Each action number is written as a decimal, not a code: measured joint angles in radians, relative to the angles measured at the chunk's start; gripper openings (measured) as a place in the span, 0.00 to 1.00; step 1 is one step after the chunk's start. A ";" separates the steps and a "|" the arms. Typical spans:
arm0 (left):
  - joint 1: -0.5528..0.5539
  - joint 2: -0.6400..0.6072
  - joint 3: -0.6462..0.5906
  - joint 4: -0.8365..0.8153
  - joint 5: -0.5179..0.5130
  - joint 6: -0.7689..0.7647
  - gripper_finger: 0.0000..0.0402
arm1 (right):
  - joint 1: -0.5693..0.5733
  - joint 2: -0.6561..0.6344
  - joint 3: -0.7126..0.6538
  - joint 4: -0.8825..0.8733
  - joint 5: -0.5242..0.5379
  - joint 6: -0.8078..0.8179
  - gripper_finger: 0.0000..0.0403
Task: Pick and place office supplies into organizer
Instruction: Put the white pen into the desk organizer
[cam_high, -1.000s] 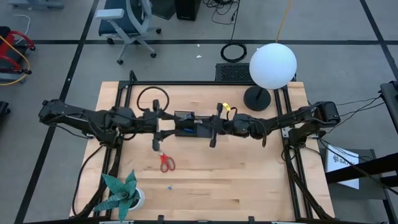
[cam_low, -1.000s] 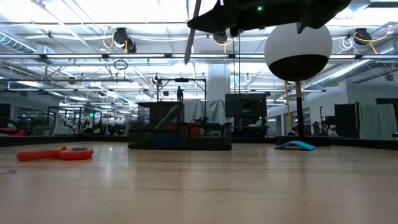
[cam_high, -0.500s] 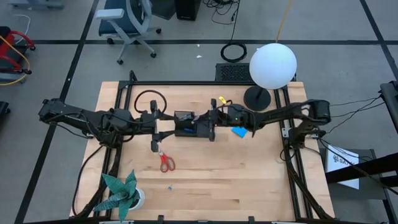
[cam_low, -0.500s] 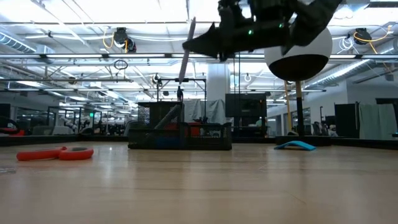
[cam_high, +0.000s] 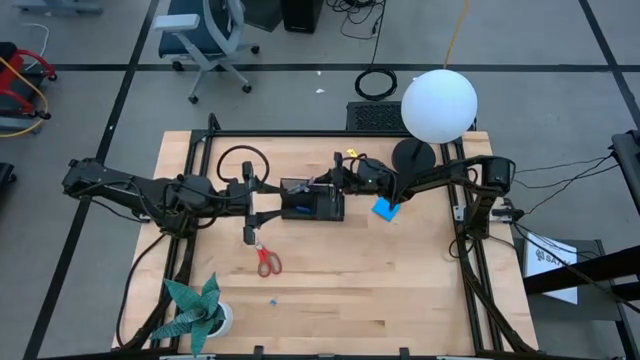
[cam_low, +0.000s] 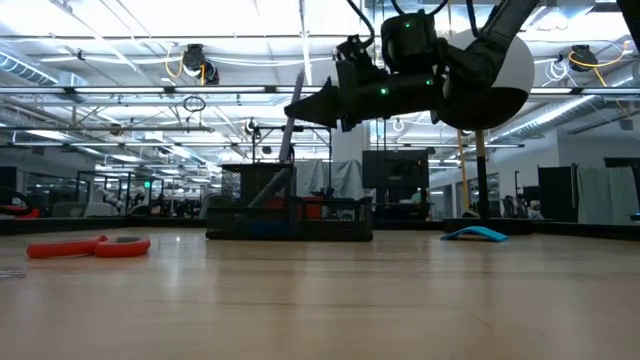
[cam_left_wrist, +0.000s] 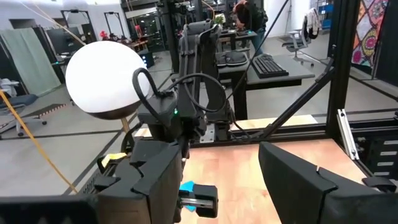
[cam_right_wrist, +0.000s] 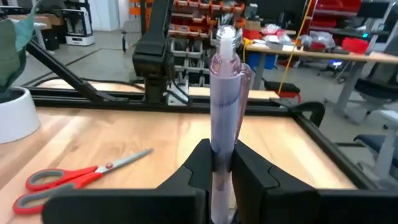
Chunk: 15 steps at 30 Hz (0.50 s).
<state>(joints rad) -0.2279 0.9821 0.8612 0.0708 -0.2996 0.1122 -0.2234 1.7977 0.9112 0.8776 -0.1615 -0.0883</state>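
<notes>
Swinging back across the table (cam_high: 400, 290), the right hand (cam_high: 322, 183) is now hanging over the organizer (cam_high: 312, 203), and the blue notepad (cam_high: 385, 209) it was covering is lying in plain sight just beside the tray. That hand is gripping a pale purple pen (cam_right_wrist: 225, 106), fingers (cam_right_wrist: 196, 163) pinched tight on the barrel; in the low view the pen (cam_low: 291, 128) is leaning, its lower tip above the tray's back wall (cam_low: 290, 217). To finish well, it is probably wise to bring the tip inside a compartment before releasing. The left hand (cam_high: 250, 212), about half open, is waiting just beside the tray, with the red scissors (cam_high: 268, 262) lying near it.
</notes>
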 joint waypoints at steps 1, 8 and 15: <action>0.000 0.000 0.000 0.000 0.000 0.003 0.56 | 0.000 0.001 0.000 -0.004 0.001 0.002 0.07; 0.000 0.000 0.000 0.000 0.000 -0.002 0.56 | 0.000 0.004 0.000 -0.052 0.001 0.009 0.07; 0.000 0.000 0.000 0.000 0.000 -0.002 0.56 | 0.000 0.004 0.000 -0.089 0.002 0.001 0.07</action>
<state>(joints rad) -0.2279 0.9818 0.8612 0.0704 -0.2993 0.1097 -0.2234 1.8019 0.9112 0.7888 -0.1596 -0.0874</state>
